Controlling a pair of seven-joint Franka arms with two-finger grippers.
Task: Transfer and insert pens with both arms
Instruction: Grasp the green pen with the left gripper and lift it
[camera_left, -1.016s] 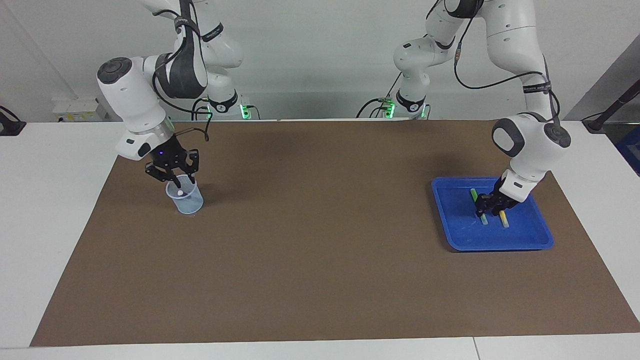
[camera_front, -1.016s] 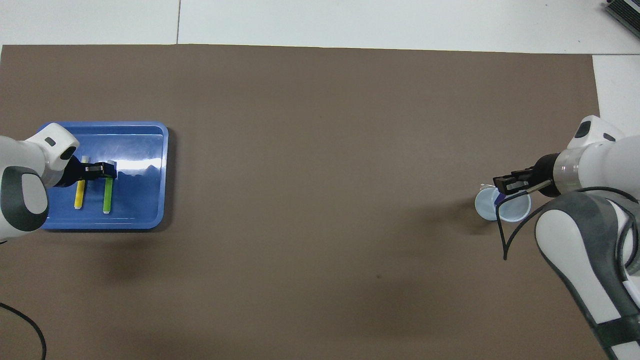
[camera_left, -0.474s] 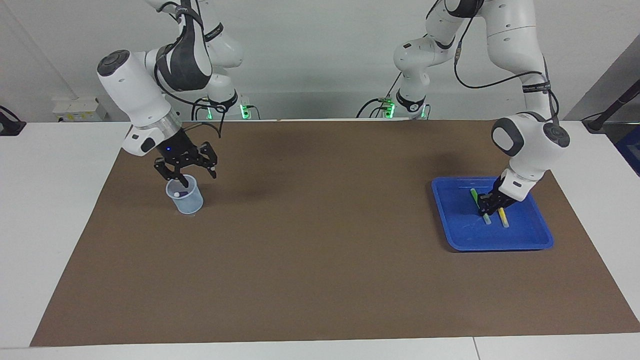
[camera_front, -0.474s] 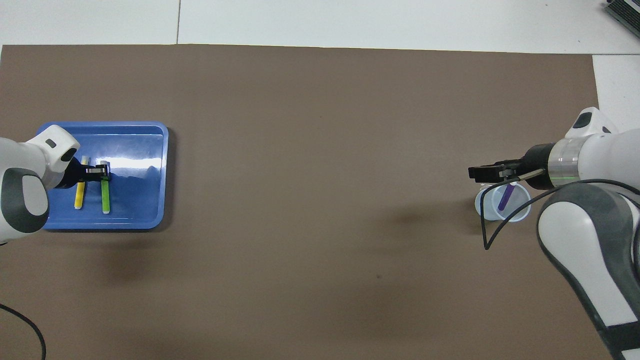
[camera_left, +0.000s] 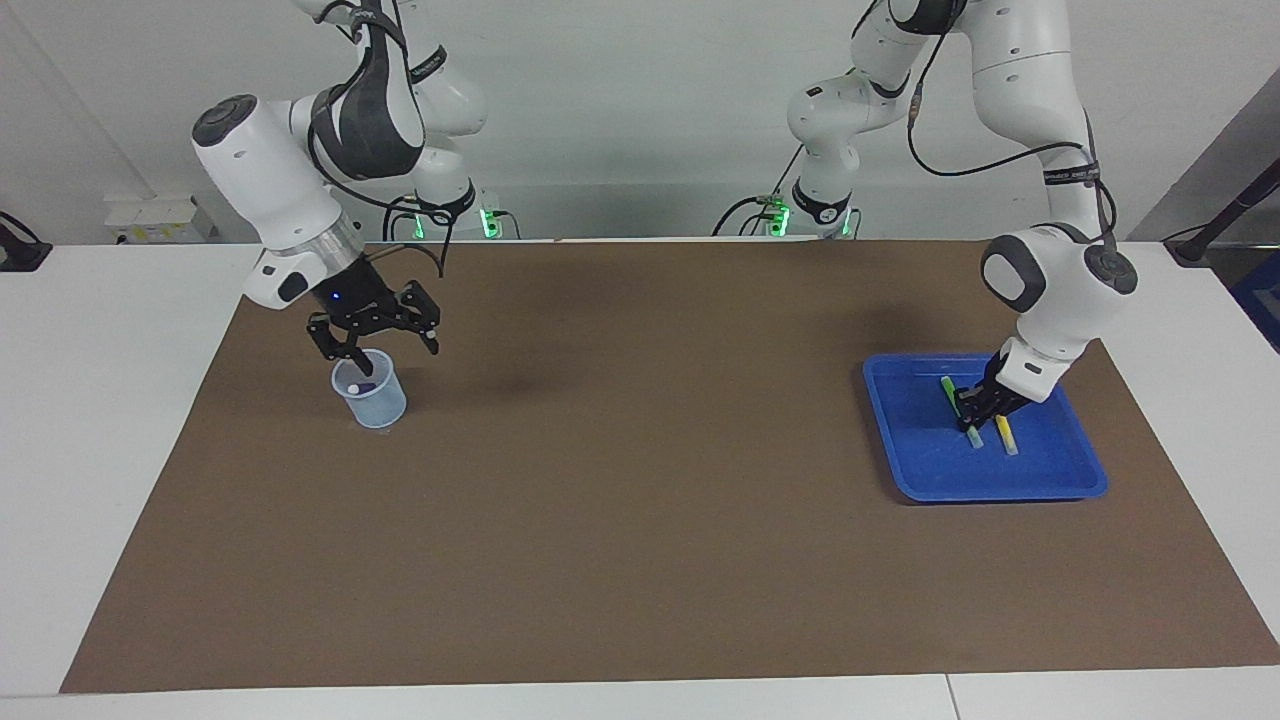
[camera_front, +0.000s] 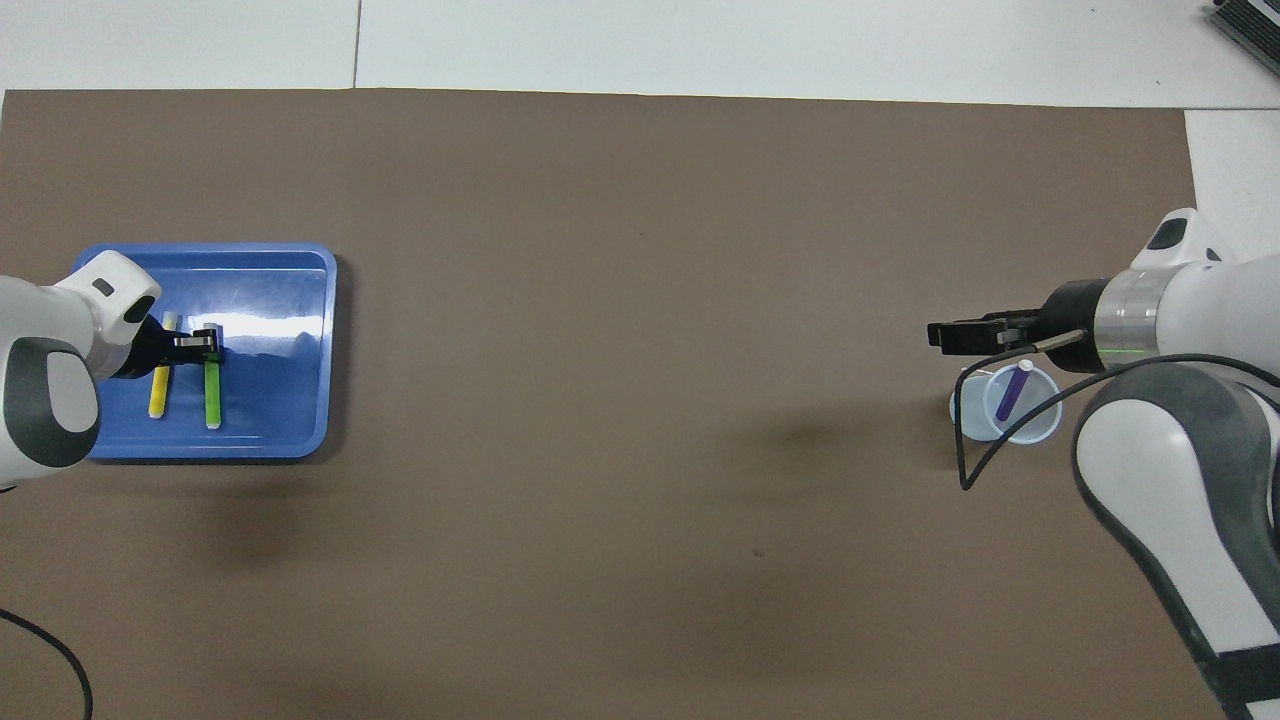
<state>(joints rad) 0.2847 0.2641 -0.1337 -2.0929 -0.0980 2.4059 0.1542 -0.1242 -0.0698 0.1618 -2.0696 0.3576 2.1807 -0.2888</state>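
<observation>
The left gripper (camera_left: 972, 408) is down in the blue tray (camera_left: 905, 460) at the left arm's end, clamped on the green pen (camera_front: 212, 392); the yellow pen (camera_front: 159, 390) lies just beside it. The right gripper (camera_left: 385, 343) hangs spread wide and empty over the cup (camera_left: 377, 402), where the purple pen (camera_front: 1013, 391) leans.

You can't see the part of the green pen (camera_left: 947, 389) under the left gripper (camera_left: 970, 410), the clear cup (camera_left: 371, 392) wall blurs most of the purple pen (camera_front: 1012, 390), and both arms' upper links run off the frame edges.
</observation>
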